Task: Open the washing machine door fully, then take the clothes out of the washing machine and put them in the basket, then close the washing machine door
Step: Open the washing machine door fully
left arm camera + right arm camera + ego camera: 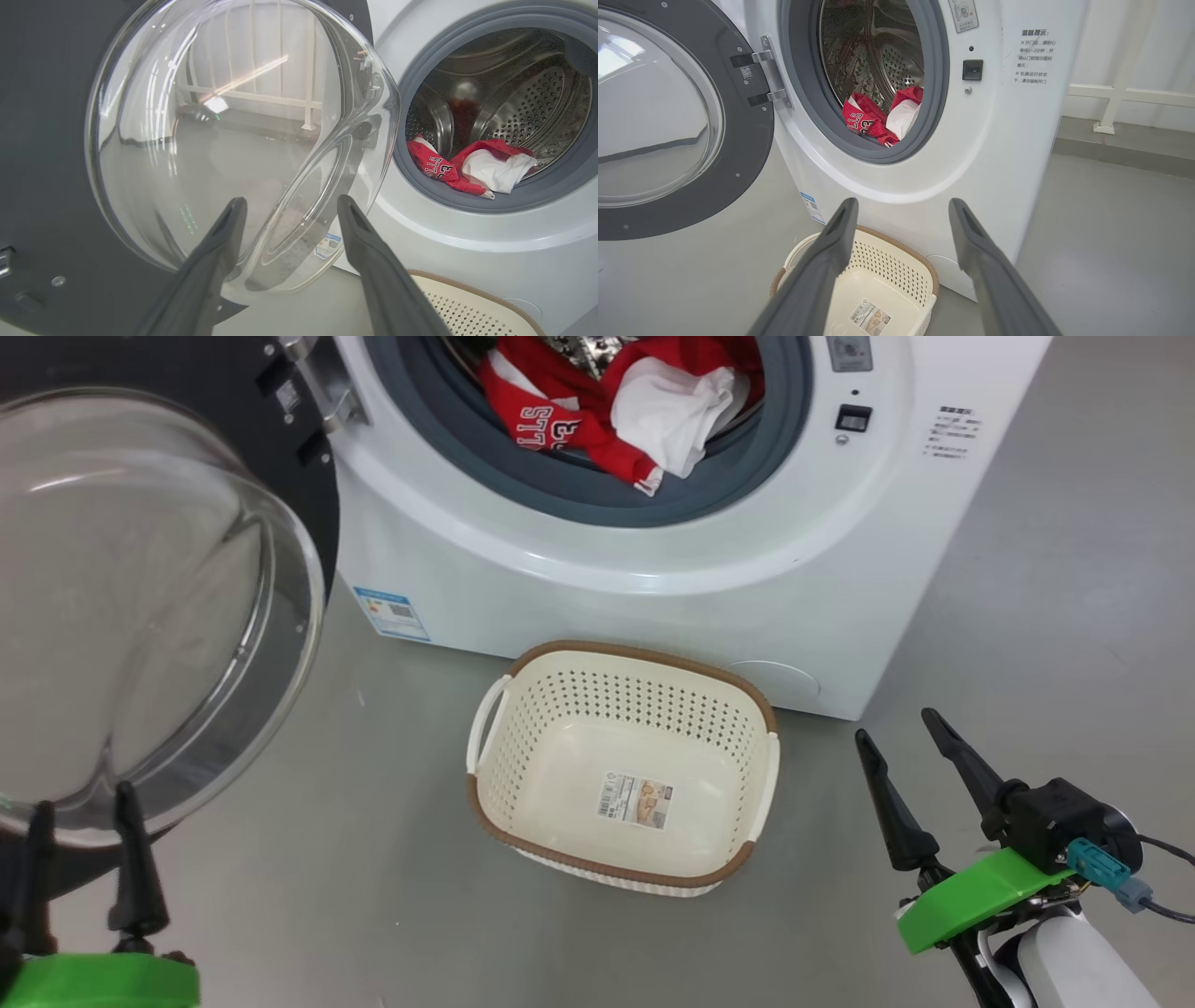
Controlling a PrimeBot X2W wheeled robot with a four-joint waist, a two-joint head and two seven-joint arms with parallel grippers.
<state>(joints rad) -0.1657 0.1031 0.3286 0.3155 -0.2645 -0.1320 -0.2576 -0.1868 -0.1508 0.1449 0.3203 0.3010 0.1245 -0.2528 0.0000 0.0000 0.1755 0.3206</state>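
The washing machine door (149, 607) stands swung open on the robot's left of the washing machine (653, 579), carried on a metal hinge (770, 70) at the left edge of the drum opening. Its clear glass bowl bulges toward the camera, ringed by the wide black rim.

The clothes (635, 401) lie at the front of the drum. A red jersey (541, 415) with white lettering drapes over the lower lip of the grey gasket (560, 485). A white garment (672, 411) rests on top of the red fabric, just to its right. A dark latch socket (853, 418) sits on the white front panel to the right of the opening, with small printed text (952, 434) further right. A blue label (392, 613) is fixed at the lower left corner of the front.

The basket (616, 705) stands upright on the grey floor (327, 859), just in front of the machine and below the opening. It holds no clothes; a sticker (635, 801) shows on its bottom.

The left gripper (290, 200) points at the lower part of the glass bowl. Its fingers stand apart and grasp nothing; contact with the glass cannot be determined. The right gripper (894, 725) hangs to the right of the basket, apart from it, above the floor. Its fingers are likewise spread wide and hold nothing.
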